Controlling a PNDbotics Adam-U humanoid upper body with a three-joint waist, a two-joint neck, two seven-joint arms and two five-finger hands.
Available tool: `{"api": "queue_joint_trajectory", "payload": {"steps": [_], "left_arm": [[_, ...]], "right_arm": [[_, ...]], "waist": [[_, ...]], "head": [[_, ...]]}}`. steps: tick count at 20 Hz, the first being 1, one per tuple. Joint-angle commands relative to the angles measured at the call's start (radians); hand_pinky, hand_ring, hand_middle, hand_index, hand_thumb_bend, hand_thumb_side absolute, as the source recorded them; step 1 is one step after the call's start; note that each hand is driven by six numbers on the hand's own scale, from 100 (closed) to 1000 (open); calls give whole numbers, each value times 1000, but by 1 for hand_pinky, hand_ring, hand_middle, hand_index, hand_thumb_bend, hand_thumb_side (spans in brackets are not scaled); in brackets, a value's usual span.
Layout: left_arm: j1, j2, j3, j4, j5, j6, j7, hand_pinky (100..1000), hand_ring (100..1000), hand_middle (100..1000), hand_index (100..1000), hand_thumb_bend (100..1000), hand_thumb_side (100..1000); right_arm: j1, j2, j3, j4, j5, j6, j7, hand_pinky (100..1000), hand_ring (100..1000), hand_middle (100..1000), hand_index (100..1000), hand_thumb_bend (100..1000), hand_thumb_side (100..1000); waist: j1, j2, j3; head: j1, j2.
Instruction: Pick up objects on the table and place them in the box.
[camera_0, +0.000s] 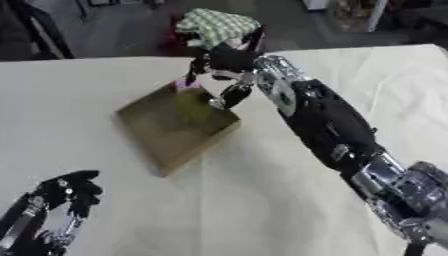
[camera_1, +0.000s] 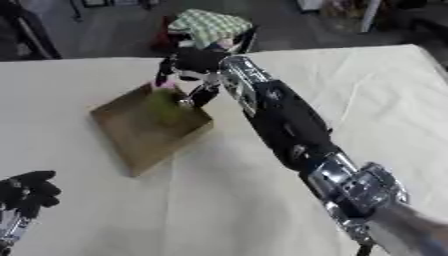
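right hand (camera_0: 220, 65): reached to the far corner of the box (camera_0: 179, 125), fingers hanging down over it; they grasp nothing
object: a small pink thing (camera_0: 186, 83) at the box's far corner, just under the fingers
left hand (camera_0: 61, 200): idle near left, fingers relaxed
risk: none seen, the pink thing already lies in the box
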Motion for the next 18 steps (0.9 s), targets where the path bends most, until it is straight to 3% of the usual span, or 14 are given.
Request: {"api": "queue_joint_trajectory", "payload": {"steps": [1, 2, 4, 8, 9, 14, 18], "left_arm": [[-10, 13, 4, -13, 2, -1, 0, 635, 610, 613, 857, 100, 745], [-9, 14, 4, -13, 2, -1, 0, 635, 610, 613, 857, 100, 745], [-9, 14, 6, -13, 1, -1, 1, 635, 610, 613, 857, 100, 745], [-6, 16, 10, -13, 1, 1, 6, 635, 610, 614, 857, 100, 747], [-4, 17, 12, -12, 0, 1, 8, 635, 610, 614, 857, 100, 747], [1, 19, 25, -11, -6, 4, 21, 635, 610, 614, 857, 100, 747], [8, 26, 43, -11, -14, 8, 40, 635, 612, 614, 856, 100, 745]], "right_arm": [[-22, -25, -5, -52, -23, 7, 2, 849, 802, 733, 940, 100, 341], [-24, -30, -5, -65, -31, 11, -2, 853, 809, 749, 948, 100, 370], [-27, -40, -4, -94, -48, 17, -6, 854, 809, 754, 948, 100, 339], [-31, -74, -14, -177, -111, 41, -24, 839, 796, 748, 939, 100, 120], [-29, -87, -19, -205, -141, 51, -32, 835, 792, 744, 937, 100, 100], [27, -153, -56, -361, -331, 129, -54, 802, 755, 707, 927, 100, 100], [138, -217, -92, -551, -533, 202, -66, 773, 727, 684, 919, 100, 181]], "waist": [[1, -13, -1], [1, -13, -3], [1, -13, -5], [0, -13, -18], [-1, -13, -24], [-4, -15, -60], [-7, -16, -96]], "head": [[4, -2], [5, -1], [6, -1], [18, -1], [23, -1], [57, 1], [101, 7]]}}
